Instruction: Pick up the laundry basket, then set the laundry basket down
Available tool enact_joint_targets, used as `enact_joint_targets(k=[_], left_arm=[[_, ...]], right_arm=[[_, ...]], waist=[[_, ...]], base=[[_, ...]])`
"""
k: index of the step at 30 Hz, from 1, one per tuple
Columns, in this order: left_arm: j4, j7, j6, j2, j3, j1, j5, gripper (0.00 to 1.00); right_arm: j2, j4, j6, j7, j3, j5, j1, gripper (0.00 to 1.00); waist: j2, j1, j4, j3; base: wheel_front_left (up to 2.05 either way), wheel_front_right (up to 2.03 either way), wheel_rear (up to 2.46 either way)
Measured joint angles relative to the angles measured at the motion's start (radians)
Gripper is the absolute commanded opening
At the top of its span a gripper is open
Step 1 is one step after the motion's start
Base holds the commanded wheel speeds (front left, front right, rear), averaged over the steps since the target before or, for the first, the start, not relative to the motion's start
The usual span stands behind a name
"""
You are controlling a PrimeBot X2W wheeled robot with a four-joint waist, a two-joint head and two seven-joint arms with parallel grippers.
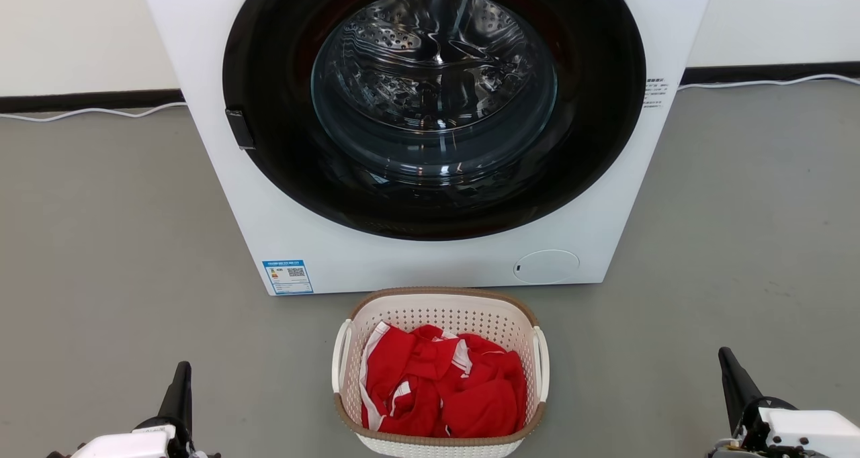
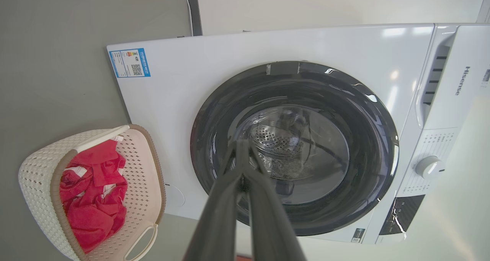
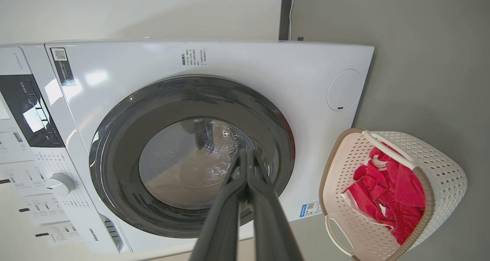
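Basket [image 1: 437, 313], red cloth [image 1: 463, 391] inside, stood on floor [image 1: 101, 243] at washer's [image 1: 222, 142] six o'clock; left gripper [image 1: 182, 372] at its nine, right gripper [image 1: 727, 358] at three, both clenched, empty; pickup judged not begun, handles [image 1: 340, 354] likely to be reached next.

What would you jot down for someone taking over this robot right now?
Left end effector: shut, empty, lower left.
Right end effector: shut, empty, lower right.
Laundry basket: on the floor before the washing machine, holding red clothes, apart from both.
Done: nothing yet.
Left: pick the basket up, then set it down.
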Motion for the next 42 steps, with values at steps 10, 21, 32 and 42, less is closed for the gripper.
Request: enact_joint_targets(k=[10, 21, 32, 42], left_arm=[[0.0, 0.0, 0.0, 0.0, 0.0, 0.0, 0.0, 0.0], [0.0, 0.0, 0.0, 0.0, 0.0, 0.0, 0.0, 0.0], [0.0, 0.0, 0.0, 0.0, 0.0, 0.0, 0.0, 0.0], [0.0, 0.0, 0.0, 0.0, 0.0, 0.0, 0.0, 0.0]], right_arm=[[0.0, 0.0, 0.0, 0.0, 0.0, 0.0, 0.0, 0.0], [0.0, 0.0, 0.0, 0.0, 0.0, 0.0, 0.0, 0.0], [0.0, 0.0, 0.0, 0.0, 0.0, 0.0, 0.0, 0.0], [0.0, 0.0, 0.0, 0.0, 0.0, 0.0, 0.0, 0.0]], waist=[[0.0, 0.0, 0.0, 0.0], [0.0, 0.0, 0.0, 0.0], [0.0, 0.0, 0.0, 0.0], [0.0, 0.0, 0.0, 0.0]], base=[[0.0, 0.0, 0.0], [0.0, 0.0, 0.0], [0.0, 0.0, 0.0], [0.0, 0.0, 0.0]])
